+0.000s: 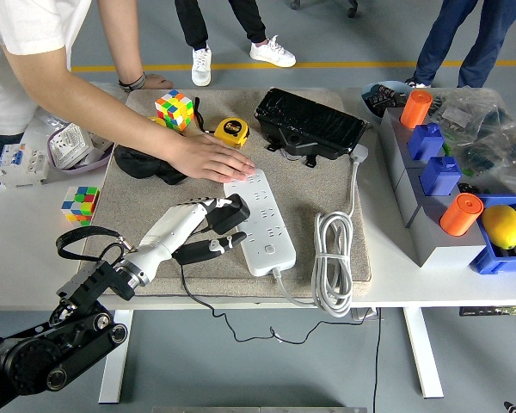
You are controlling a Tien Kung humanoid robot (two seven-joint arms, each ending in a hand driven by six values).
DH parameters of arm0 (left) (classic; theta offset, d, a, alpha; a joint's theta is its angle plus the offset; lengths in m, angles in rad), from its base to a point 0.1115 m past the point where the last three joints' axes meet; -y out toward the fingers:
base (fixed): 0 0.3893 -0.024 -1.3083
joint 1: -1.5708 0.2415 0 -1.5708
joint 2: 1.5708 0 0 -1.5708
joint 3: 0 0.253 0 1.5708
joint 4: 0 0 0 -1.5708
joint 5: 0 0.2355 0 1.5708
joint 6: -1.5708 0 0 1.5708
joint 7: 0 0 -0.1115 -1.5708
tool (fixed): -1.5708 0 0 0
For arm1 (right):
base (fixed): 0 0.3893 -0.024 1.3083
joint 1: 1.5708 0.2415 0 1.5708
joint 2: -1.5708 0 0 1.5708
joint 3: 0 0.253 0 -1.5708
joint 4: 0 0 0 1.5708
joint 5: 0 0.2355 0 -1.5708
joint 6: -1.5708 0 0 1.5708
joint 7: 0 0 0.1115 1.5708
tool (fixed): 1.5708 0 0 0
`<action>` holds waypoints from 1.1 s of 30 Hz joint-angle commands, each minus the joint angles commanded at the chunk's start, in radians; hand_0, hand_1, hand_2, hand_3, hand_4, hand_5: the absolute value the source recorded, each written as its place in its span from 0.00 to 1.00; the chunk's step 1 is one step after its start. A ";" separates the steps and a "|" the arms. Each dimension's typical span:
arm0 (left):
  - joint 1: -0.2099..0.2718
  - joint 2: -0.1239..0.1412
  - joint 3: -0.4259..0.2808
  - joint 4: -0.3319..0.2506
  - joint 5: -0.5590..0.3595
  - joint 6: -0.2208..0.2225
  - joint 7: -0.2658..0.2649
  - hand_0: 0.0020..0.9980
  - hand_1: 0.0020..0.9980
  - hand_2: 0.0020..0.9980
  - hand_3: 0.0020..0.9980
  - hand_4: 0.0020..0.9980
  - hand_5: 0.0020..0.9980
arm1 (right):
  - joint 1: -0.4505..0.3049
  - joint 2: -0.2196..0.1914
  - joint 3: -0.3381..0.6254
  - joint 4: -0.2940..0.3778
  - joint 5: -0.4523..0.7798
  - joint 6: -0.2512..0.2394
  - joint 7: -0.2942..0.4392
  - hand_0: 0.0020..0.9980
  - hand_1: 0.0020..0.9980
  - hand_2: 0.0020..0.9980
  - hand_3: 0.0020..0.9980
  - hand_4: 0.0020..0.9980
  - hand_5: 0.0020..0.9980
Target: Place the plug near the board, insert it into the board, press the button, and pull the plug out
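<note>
Holding black plug [230,212] in curled fingers [208,206], left hand [189,225] parks it right at white power strip's [260,222] left edge, sockets close. Person's hand [208,159] flat on strip's far end, probably pinning it for insertion.

Plug [230,212] prongs hidden; person's hand [208,159] covers board [260,222] end

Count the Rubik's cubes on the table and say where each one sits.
2. One Rubik's cube sits at the mat's far left corner beside the yellow tape measure. The other lies on the bare table left of the mat. More could be hidden behind the person's arm.
</note>
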 joint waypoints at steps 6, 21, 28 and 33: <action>-0.019 -0.011 0.015 0.006 -0.001 -0.003 0.007 0.83 0.85 0.85 0.80 0.87 1.00 | 0.002 0.001 0.002 0.000 0.000 0.000 0.000 0.60 0.61 0.55 0.55 0.80 0.29; -0.045 -0.027 0.034 0.008 -0.001 -0.010 0.019 0.83 0.85 0.84 0.79 0.87 1.00 | 0.002 0.001 0.000 0.000 0.002 0.000 0.003 0.60 0.60 0.55 0.55 0.80 0.29; -0.051 -0.028 0.039 0.011 0.000 -0.013 0.024 0.83 0.85 0.84 0.79 0.87 1.00 | 0.004 0.001 0.005 0.001 0.002 0.000 0.003 0.60 0.60 0.55 0.55 0.80 0.29; -0.052 -0.030 0.039 0.011 0.000 -0.014 0.025 0.83 0.84 0.84 0.79 0.88 1.00 | 0.004 0.001 0.006 0.002 0.001 0.000 0.004 0.60 0.60 0.55 0.55 0.80 0.29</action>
